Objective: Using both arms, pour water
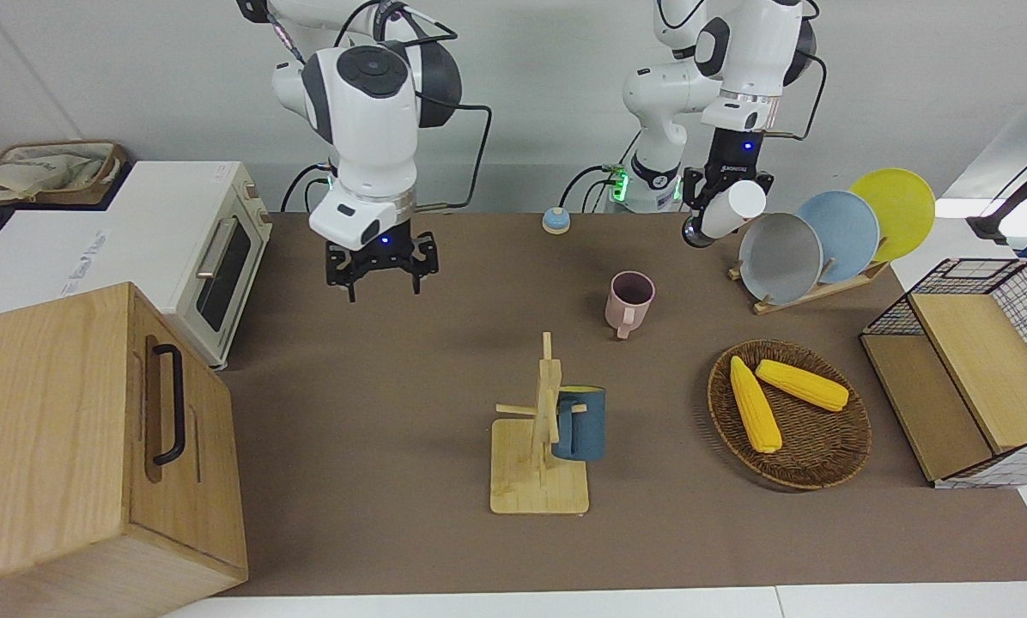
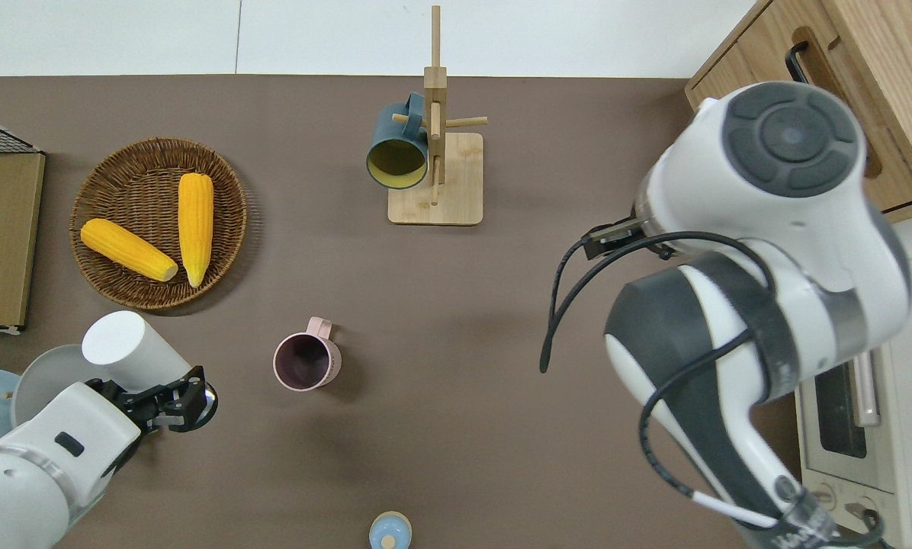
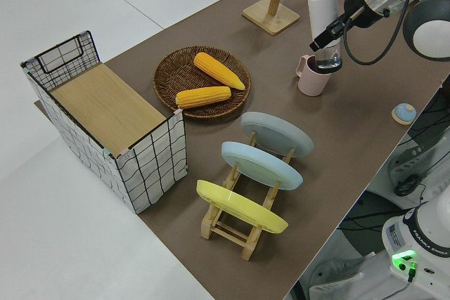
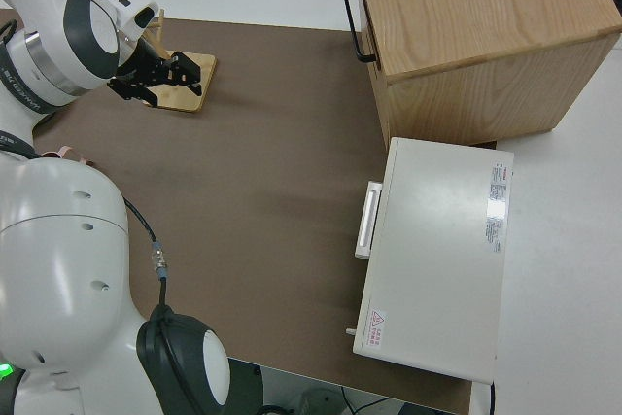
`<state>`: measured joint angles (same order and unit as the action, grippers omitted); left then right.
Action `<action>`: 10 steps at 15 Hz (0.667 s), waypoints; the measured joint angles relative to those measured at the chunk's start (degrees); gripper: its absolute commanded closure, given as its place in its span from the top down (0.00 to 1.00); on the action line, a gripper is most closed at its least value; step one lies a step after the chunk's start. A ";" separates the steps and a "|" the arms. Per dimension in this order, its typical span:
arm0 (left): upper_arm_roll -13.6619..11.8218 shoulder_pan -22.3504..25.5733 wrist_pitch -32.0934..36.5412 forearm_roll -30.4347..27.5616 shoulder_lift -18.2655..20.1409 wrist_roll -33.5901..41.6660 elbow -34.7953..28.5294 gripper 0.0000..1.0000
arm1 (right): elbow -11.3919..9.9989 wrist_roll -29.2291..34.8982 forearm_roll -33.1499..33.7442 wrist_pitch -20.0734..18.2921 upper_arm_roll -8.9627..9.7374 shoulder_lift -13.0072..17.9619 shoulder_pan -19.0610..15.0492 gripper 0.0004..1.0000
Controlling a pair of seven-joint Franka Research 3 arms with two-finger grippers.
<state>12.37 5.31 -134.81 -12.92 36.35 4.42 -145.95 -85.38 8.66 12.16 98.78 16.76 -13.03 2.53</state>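
1. Step in hand — the left gripper (image 1: 713, 209) is clamped on a white cylinder with a clear end, carried in the air and tilted well off upright, its closed end swung toward the plate rack (image 1: 810, 287). In the overhead view it hangs over bare table near the left arm's end, between the wicker basket (image 2: 113, 164) of corn cobs (image 2: 195, 227) and the robots' edge.

2. Receiving vessel — judged to be the pink mug (image 1: 628, 301), which stands upright on the brown mat with its mouth open and its handle turned away from the robots. It lies apart from the held cylinder, toward the middle of the table.

3. Right gripper (image 1: 382, 268) — empty, fingers spread, pointing down over bare mat toward the right arm's end of the table; well apart from the pink mug.

4. Next move, as a judgement — carrying the white cylinder's clear end over the pink mug's mouth before tipping further; the right gripper may need to steady or lift the mug.

5. A blue mug (image 1: 580, 422) hangs on the wooden mug tree (image 1: 540, 442), untouched.
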 measured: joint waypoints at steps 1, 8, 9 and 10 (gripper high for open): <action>-0.16 -0.56 0.73 -0.18 0.42 0.00 -0.01 0.00 | -0.26 -1.36 -1.34 -0.42 -2.18 1.29 -0.93 0.98; -0.23 -2.10 1.48 -1.36 0.90 -0.05 -0.22 0.00 | -0.56 -7.90 -7.37 -2.77 -12.70 7.36 -1.98 0.98; -0.24 -2.10 1.48 -1.50 0.90 -0.05 -0.24 0.00 | -0.64 -8.06 -8.31 -2.77 -13.91 7.88 -1.94 0.98; -0.24 -2.13 1.48 -1.74 0.90 -0.05 -0.24 0.00 | -0.68 -8.19 -9.05 -2.77 -14.97 8.31 -1.95 0.98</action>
<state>12.13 3.18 -133.33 -14.66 37.25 4.38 -146.20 -86.06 0.47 3.11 96.01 1.79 -4.71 0.58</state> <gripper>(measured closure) 0.352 0.013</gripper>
